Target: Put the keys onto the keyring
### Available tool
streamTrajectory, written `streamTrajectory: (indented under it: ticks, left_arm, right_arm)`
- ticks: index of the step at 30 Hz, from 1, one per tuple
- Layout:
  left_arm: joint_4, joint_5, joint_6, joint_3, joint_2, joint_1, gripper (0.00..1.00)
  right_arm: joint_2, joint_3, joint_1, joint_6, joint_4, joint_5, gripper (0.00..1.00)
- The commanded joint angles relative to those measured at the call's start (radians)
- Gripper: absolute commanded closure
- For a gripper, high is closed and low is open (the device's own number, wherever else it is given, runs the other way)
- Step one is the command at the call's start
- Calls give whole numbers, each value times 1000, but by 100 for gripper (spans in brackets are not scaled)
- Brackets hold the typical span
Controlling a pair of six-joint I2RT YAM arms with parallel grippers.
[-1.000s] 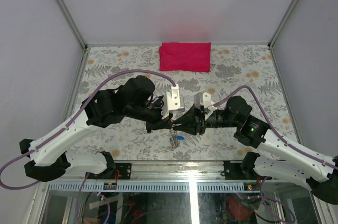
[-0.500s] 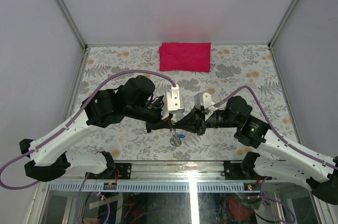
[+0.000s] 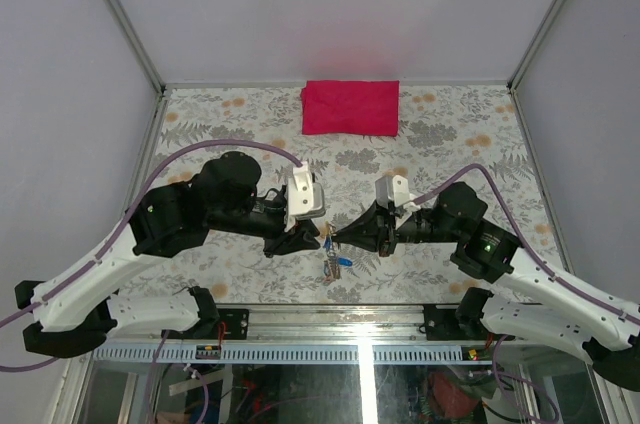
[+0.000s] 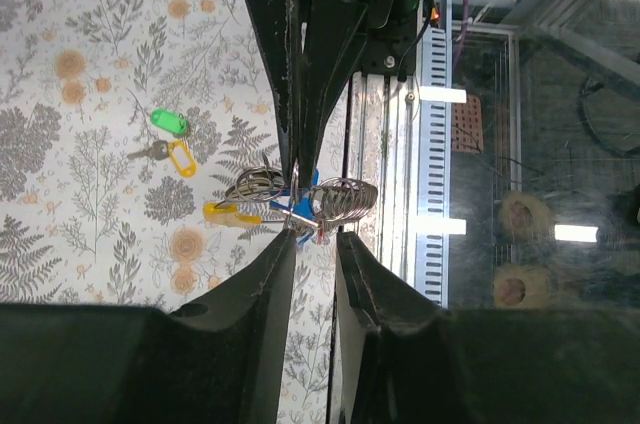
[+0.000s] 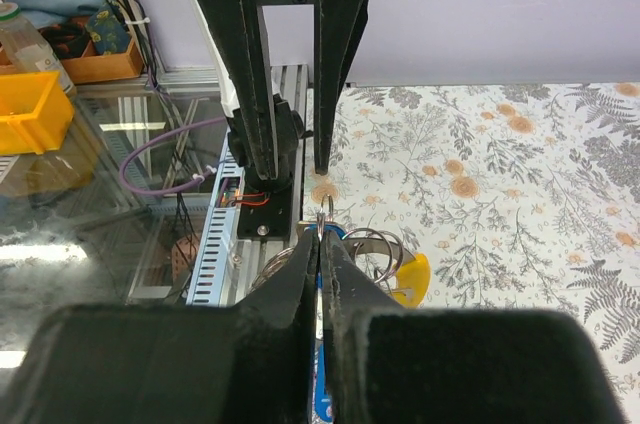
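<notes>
My right pincer (image 3: pixel 338 236) is clenching the keyring (image 4: pixel 345 198), with the keys (image 3: pixel 331 266) hanging below; my left pincer (image 3: pixel 316 237) is standing released nearby.

1. Top view: fixed above and behind the arm bases, facing down and forward, far enough to take in the whole table (image 3: pixel 200 124)
2. Left wrist view: close behind the left gripper (image 4: pixel 316 236), facing along its fingers toward the right gripper (image 4: pixel 297 172)
3. Right wrist view: close behind the right gripper, facing back at the left one
4. Shared by all three: the bunch of keys (image 3: pixel 333 262) between both grippers
</notes>
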Motion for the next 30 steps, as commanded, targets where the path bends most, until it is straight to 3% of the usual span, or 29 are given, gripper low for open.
streamTrajectory:
  ticks: [1, 24, 30]
  left_arm:
    - [110, 27, -32, -22, -17, -6, 75]
    - [155, -17, -32, -50, -30, -6, 74]
    - [171, -26, -30, -53, -42, -6, 69]
  right_arm:
    - [-27, 73, -2, -2, 49, -9, 100]
    - [-32, 86, -2, 24, 66, -54, 100]
    - [-36, 82, -2, 25, 68, -56, 100]
